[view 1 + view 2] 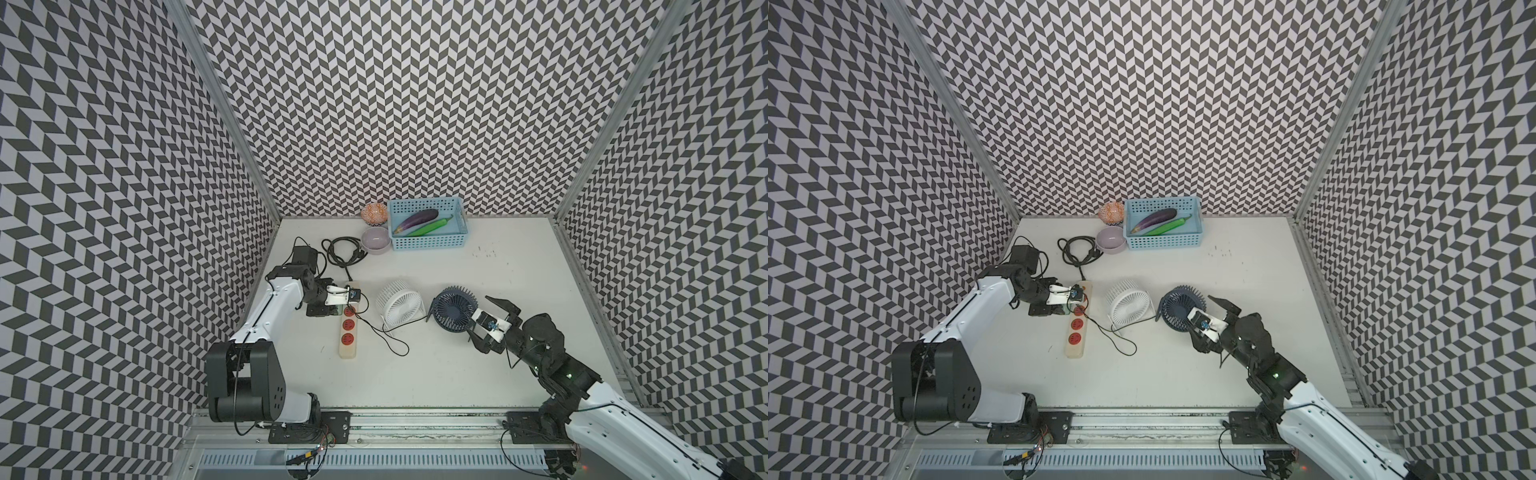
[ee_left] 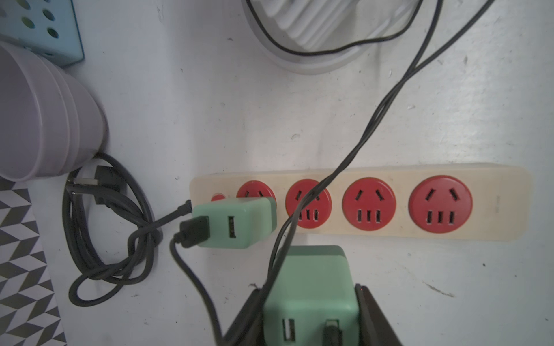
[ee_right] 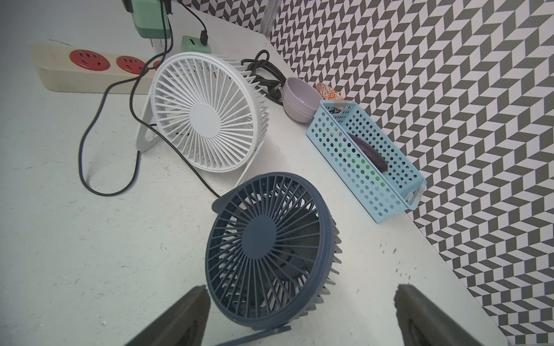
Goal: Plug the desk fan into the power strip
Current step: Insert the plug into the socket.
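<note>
White tabletop (image 1: pixel 457 374) carries it all: a white desk fan (image 1: pixel 400 306) near the centre, a navy fan (image 1: pixel 454 309) at its 3 o'clock, and the power strip (image 1: pixel 348 332) at its 9 o'clock, lying along the 12-to-6 line. A green adapter (image 2: pixel 232 223) fills the socket at the strip's corded end, and three red sockets (image 2: pixel 369 203) are free.

The risk is the thin black cable (image 2: pixel 352 149) draped across the next socket. The pins could trap it, or meet the slots askew and skid the unheld strip.

The left arm reaches in from 8 o'clock with its wrist bent down. The left gripper (image 2: pixel 308 292) is clamped on a second green adapter (image 2: pixel 311 269) close above the strip, its pins not yet in. The right gripper (image 1: pixel 480 322), jaws spread wide and empty, hovers at the navy fan's 4 o'clock.
</note>
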Tool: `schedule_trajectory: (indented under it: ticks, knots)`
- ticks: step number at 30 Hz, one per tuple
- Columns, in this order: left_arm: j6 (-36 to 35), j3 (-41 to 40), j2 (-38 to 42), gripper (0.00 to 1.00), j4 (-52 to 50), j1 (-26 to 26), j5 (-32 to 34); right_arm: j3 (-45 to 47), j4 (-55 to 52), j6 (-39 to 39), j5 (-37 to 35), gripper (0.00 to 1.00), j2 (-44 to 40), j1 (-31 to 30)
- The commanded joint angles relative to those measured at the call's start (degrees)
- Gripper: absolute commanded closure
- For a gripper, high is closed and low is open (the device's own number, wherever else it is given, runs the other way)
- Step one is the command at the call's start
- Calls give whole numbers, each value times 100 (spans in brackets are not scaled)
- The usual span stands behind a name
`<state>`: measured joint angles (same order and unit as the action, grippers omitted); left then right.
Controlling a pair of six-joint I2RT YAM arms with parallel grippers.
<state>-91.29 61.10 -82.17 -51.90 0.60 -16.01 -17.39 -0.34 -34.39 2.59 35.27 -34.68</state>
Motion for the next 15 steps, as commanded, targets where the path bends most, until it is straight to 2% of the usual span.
schedule_trajectory:
  ticks: [1, 15]
  knots:
    - [123, 182, -71, 100, 106, 162, -355, 18, 285, 37, 5, 0, -20, 40]
    - [93, 275, -424, 100, -624, 320, -126, 68, 320, 36, 24, 0, -97, 65]
